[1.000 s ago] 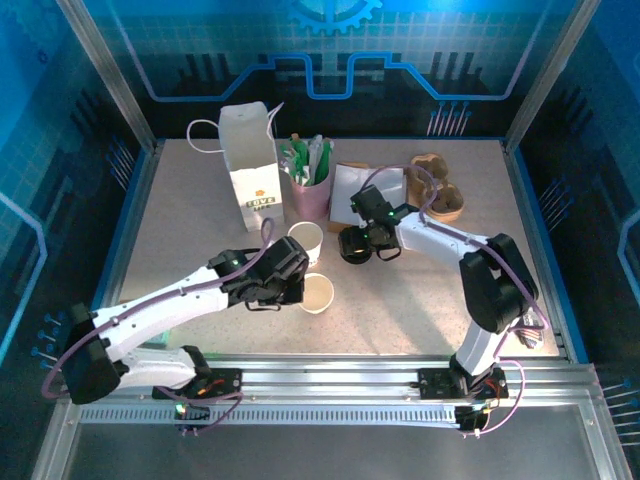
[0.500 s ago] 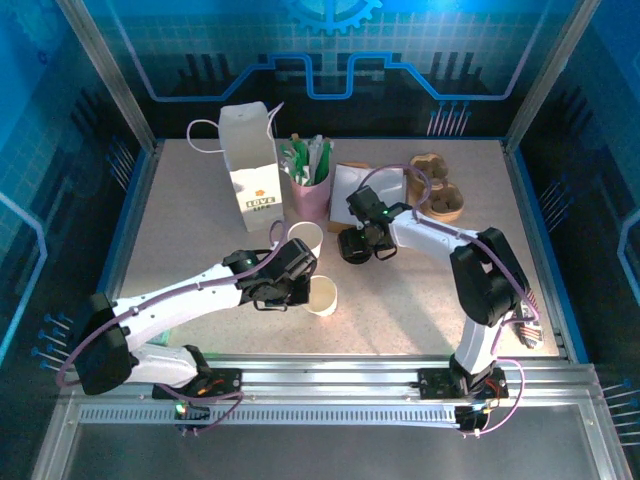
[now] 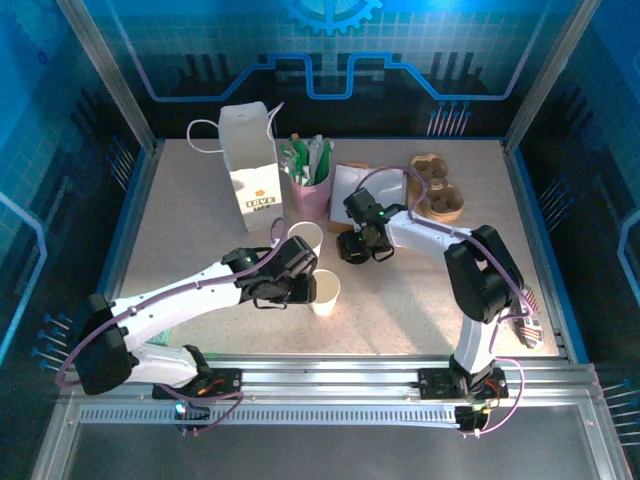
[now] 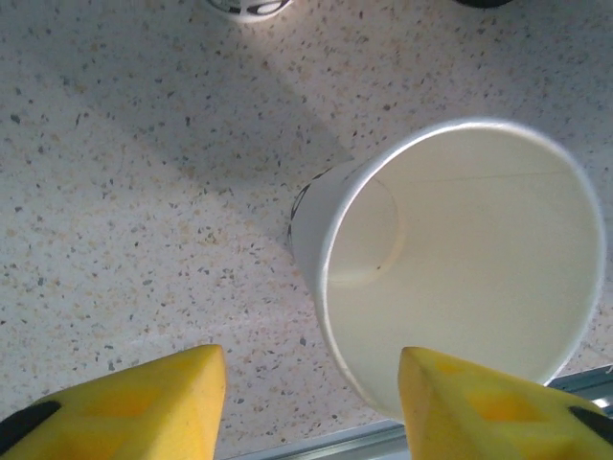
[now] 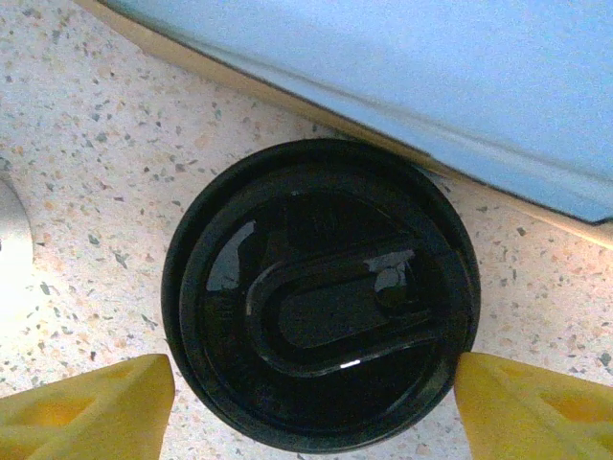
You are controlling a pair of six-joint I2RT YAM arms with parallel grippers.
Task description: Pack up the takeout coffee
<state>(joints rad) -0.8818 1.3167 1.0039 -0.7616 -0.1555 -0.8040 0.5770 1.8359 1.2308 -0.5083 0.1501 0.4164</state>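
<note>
Seen from above, two arms reach over a speckled surface (image 3: 200, 230); the move ahead, as far as can be judged, turns on the black lid (image 5: 321, 297) and the right hand (image 5: 311, 383). The lid lies flat, directly under and just ahead of that hand, with one yellow fingertip just beside its edge on each side; the hand is wide open and straddles the lid, with no grip visible. Being round, the lid has no long axis to line up with, though its raised sip ridge runs across from one finger toward the other; a flat pale sheet (image 5: 431, 77) lies just beyond it. The right arm is plainly the nearer one to the lid. The left arm is the nearer one to the white paper cup (image 4: 460, 268), which appears to stand upright, mouth up, long axis vertical. The left hand (image 4: 308, 383) is partly open and holds nothing; the cup sits just ahead of it and toward its right finger, which overlaps the near rim, so contact there cannot be told, while the other finger stands clear of the wall. From the right hand, the cup lies to its left and back toward the arm bases; a second white cup (image 3: 305, 240) stands just beyond that cup; the tall paper bag (image 3: 250, 165) stands well beyond the left hand.
</note>
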